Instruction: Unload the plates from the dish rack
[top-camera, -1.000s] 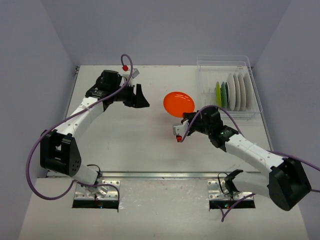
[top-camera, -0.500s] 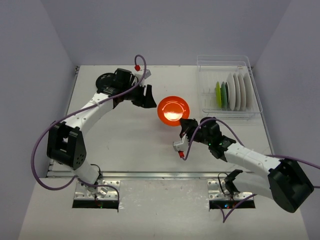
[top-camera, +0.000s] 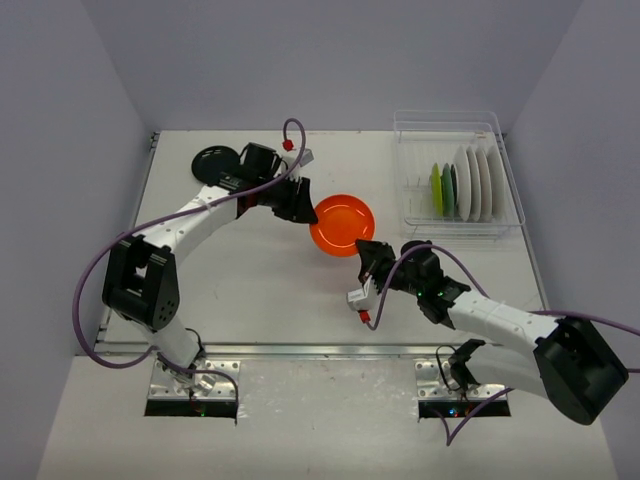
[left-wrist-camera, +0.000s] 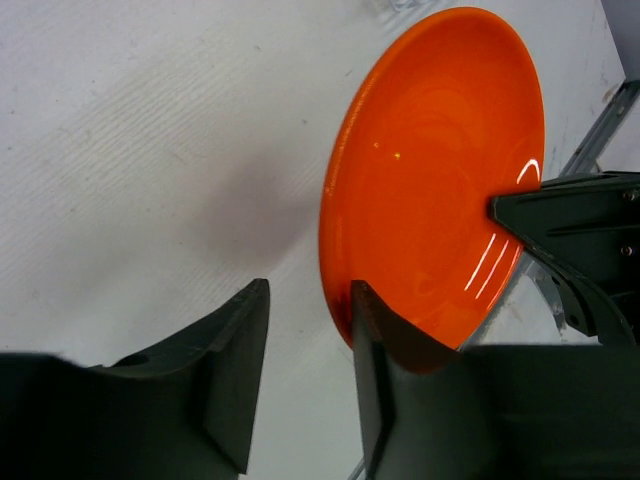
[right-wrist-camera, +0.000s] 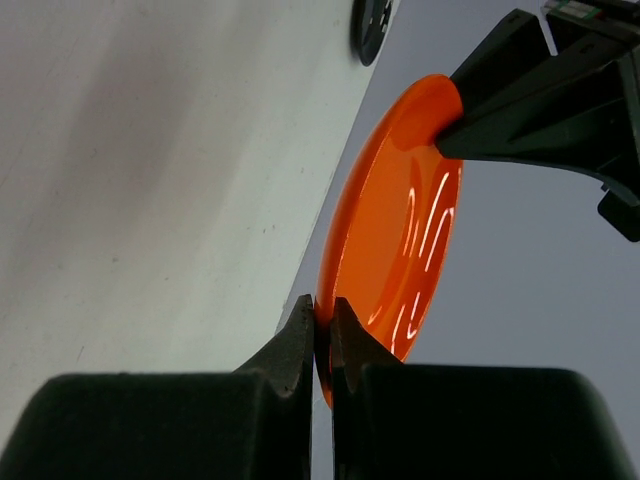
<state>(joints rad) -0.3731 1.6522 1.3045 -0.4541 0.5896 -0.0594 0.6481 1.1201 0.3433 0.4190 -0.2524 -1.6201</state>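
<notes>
An orange plate (top-camera: 342, 222) hangs tilted above the table's middle, and my right gripper (top-camera: 365, 250) is shut on its near rim (right-wrist-camera: 322, 305). My left gripper (top-camera: 300, 205) is at the plate's opposite edge. Its jaws stand apart around that rim (left-wrist-camera: 310, 290), with one finger (left-wrist-camera: 385, 350) against the plate's face (left-wrist-camera: 440, 170) and a gap on the other side. The clear dish rack (top-camera: 450, 118) stands at the back right, with green plates (top-camera: 437, 190) and white plates (top-camera: 475, 183) upright in it. A black plate (top-camera: 212, 160) lies flat at the back left.
Grey walls close in the table on three sides. Purple cables loop off both arms, and red connectors (top-camera: 366, 321) hang near the wrists. A metal rail (top-camera: 320, 350) runs along the table's near edge.
My left arm swung right to the orange plate and its jaws narrowed around the rim. My right arm carried the plate left and slightly nearer, away from the rack.
</notes>
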